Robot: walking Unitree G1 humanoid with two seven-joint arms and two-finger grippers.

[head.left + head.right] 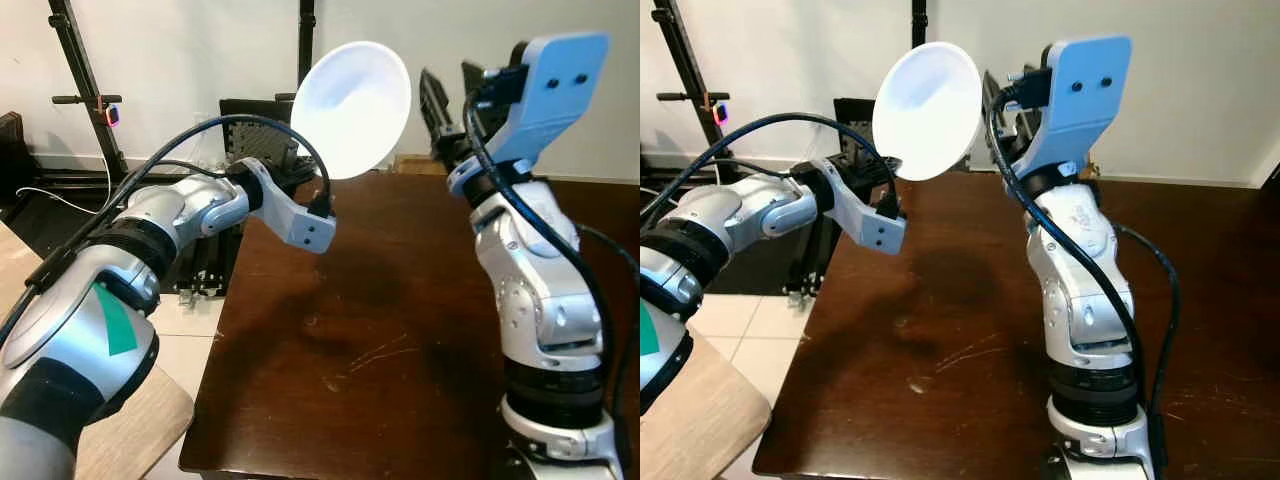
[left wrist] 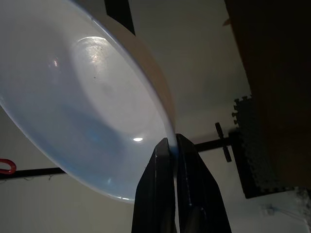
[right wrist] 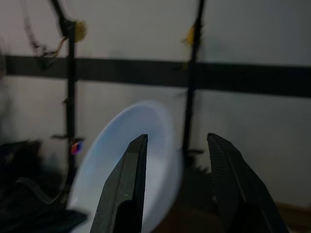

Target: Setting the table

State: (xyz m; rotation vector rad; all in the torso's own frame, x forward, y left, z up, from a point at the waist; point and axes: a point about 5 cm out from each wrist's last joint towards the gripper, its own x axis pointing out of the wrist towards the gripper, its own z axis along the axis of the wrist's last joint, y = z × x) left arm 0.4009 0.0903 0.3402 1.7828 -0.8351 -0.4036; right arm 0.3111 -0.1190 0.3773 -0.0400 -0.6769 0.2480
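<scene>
Left pincer [image 2: 174, 145] clamping white bowl [image 1: 350, 108] by its rim, top centre, above dark surface [image 1: 400, 330]. Right pincer [image 3: 177, 145] gaping beside it. Probably mid-handover; needing right pincer on the rim next.

From the head we look down on the table [image 1: 400, 330]; both wrist cameras sit close, sharing the bowl [image 2: 87, 97] with our eye views.
</scene>
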